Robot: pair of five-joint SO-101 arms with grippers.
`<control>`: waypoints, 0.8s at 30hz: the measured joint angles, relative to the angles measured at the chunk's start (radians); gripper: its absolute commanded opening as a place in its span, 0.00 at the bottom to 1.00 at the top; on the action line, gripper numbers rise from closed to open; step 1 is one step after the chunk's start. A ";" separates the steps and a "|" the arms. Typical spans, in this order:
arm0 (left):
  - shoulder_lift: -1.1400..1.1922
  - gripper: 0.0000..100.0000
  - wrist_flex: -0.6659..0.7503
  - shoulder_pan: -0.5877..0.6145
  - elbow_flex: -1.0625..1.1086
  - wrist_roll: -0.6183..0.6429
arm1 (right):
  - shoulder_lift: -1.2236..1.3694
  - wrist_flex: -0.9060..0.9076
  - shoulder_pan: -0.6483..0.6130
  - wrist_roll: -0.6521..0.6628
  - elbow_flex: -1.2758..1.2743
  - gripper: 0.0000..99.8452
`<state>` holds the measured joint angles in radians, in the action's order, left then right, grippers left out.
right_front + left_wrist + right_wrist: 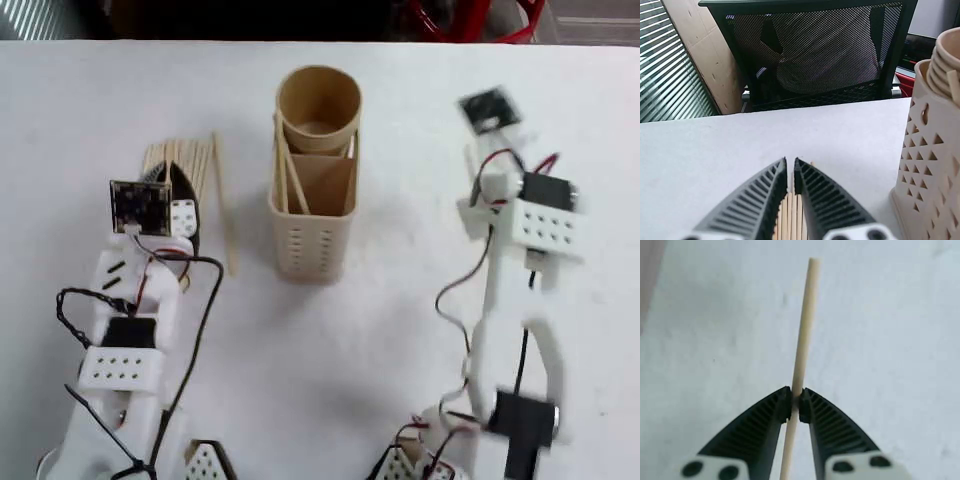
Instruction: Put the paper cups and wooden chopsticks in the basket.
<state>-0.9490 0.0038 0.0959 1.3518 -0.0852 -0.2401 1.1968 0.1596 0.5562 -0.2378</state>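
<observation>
A pale perforated basket (312, 240) stands mid-table and holds a stack of paper cups (318, 105) and a few wooden chopsticks (290, 175). To its left lies a bundle of chopsticks (170, 158), with one loose chopstick (226, 205) beside it. My left gripper (180, 172) rests over that bundle; in the left wrist view the left gripper (790, 167) is shut, with the sticks (792, 215) showing beneath it. My right gripper (795, 401) is shut on a single chopstick (805, 325) above bare white table, to the right of the basket.
In the left wrist view the basket (930, 175) with the cups (947, 60) stands close by. A black mesh chair (815, 55) sits beyond the table's far edge. Black cables (200, 310) trail from both arms near the front.
</observation>
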 measured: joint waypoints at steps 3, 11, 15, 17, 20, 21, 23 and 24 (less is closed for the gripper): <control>0.000 0.05 0.000 0.000 0.000 0.000 | -0.176 0.009 -0.044 -0.078 0.075 0.02; 0.000 0.05 0.000 0.000 0.000 0.000 | -0.442 -0.129 -0.307 -0.233 0.195 0.02; 0.000 0.05 0.000 0.000 0.000 0.000 | -0.443 -0.233 -0.420 -0.295 0.195 0.02; 0.000 0.05 0.000 0.000 0.000 0.000 | -0.443 -0.293 -0.474 -0.304 0.186 0.02; 0.000 0.05 0.000 0.000 0.000 0.000 | -0.445 -0.377 -0.534 -0.304 0.141 0.02; 0.000 0.05 0.000 0.000 0.000 0.000 | -0.445 -0.397 -0.545 -0.304 0.124 0.02; 0.000 0.05 0.000 0.000 0.000 0.000 | -0.445 -0.434 -0.551 -0.304 0.095 0.02; 0.000 0.05 0.000 0.000 0.000 0.000 | -0.445 -0.450 -0.552 -0.307 0.080 0.02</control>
<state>-0.9490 0.0038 0.0959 1.3518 -0.0852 -0.6851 0.7472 -0.3928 0.2493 -0.1580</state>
